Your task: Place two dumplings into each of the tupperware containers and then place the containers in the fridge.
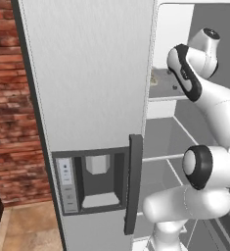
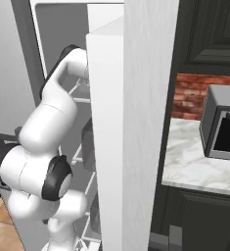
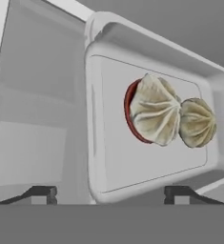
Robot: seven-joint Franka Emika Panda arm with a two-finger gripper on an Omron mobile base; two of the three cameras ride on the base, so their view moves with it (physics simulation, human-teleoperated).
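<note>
up close, the hand view looks down on a tupperware container point(image 3: 151, 138), a pale grey tray with rounded corners and a raised rim, resting on a grey fridge shelf point(image 3: 32, 119). two dumplings point(image 3: 173, 118) lie inside it, touching each other, toward the side of the tray that shows at the right of this view. the bigger-looking one sits over a dark red round patch on the tray floor. the gripper point(image 3: 108, 194) stands wide: its two dark finger tips point(image 3: 39, 193) rise at the bottom of the view, well apart, one beside the tray's near corner and the other under its near rim. neither tip presses on the tray, so nothing is held.

from the left base view, the fridge point(image 1: 87, 73) has its right door swung open and its left door shut, with the recessed dispenser panel point(image 1: 94, 181) and the dark vertical handle point(image 1: 132, 184) facing the camera. the white arm point(image 1: 204, 122) reaches past the door edge into the fridge at the level of an upper shelf, where a pale object lies, too small to tell apart.

from the right base view, the arm bends up and into the open fridge behind the white door edge point(image 2: 136, 122), which hides the hand. to the right, a microwave point(image 2: 223, 128) stands on a marble counter point(image 2: 195, 162).
</note>
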